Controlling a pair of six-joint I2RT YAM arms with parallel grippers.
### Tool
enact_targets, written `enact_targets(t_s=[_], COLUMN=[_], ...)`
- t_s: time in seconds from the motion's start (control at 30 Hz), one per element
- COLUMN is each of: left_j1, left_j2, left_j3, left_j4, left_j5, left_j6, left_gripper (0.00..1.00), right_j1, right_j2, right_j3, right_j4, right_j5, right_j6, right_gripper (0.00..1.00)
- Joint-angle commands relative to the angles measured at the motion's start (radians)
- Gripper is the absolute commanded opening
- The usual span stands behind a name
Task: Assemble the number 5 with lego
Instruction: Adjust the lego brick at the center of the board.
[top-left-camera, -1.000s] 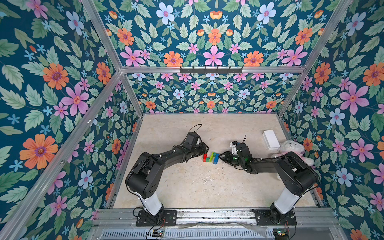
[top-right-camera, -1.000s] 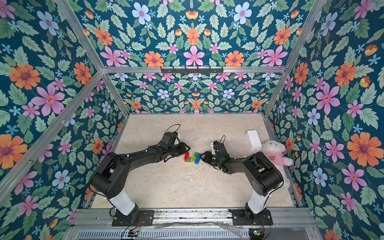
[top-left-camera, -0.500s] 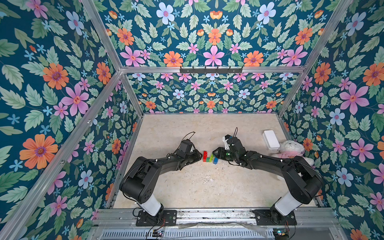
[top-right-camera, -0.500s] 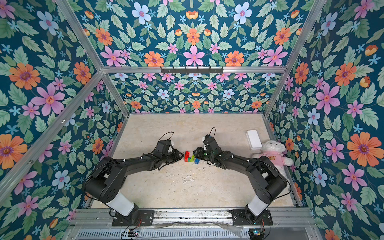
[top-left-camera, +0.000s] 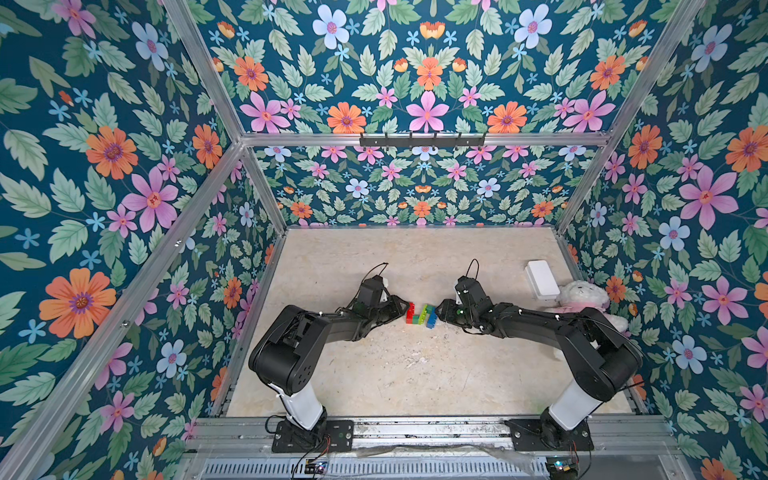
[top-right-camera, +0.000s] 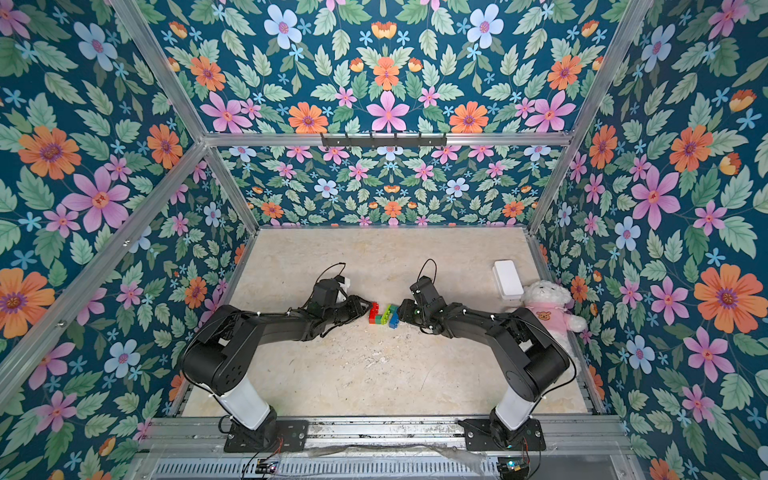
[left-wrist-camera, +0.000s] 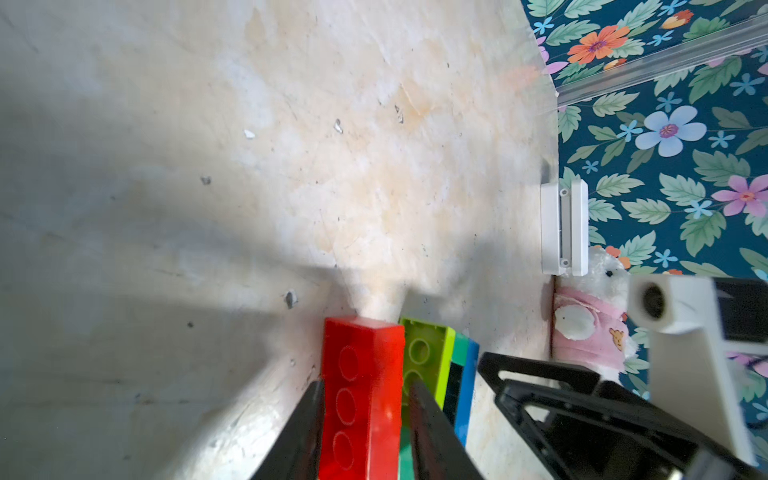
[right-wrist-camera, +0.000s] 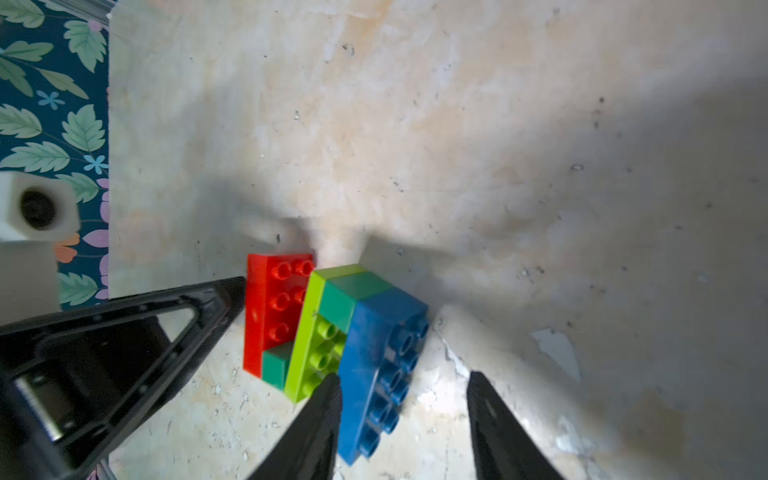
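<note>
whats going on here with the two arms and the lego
A lego figure of joined red, green and blue layers lies in the middle of the table. The left gripper is clamped on the red brick at one end. The right gripper stands open around the blue brick at the other end, one finger against it, the other clear.

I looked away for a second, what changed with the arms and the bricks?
The left hand came down and closed on the red brick. The right hand moved in toward the blue brick, jaws open around it. The joined bricks, white box and plush toy stayed put.
</note>
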Motion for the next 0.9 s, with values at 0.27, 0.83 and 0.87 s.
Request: enact_targets(t_s=[0.27,0.83,0.87], left_j1=[0.0,-0.008,-0.009], left_j2=[0.03,0.067,0.069], left_j3=[0.005,0.021,0.021], left_j4=[0.067,0.091,0.091], left_j5=[0.039,0.068,0.07], left_j6=[-0.024,-0.037,-0.036], left_gripper=[0.37,0.35,0.35], right_j1=[-0.014,-0.021,-0.021], right_j2=[0.036,0.089,0.088], right_j3=[-0.018,0.013,0.012], right_j4=[0.15,0.173,0.174], right_j5=[-0.07,-0.105,-0.107], right_j6=[0.015,-0.017,-0.018], right_gripper=[0.52,0.51,0.51])
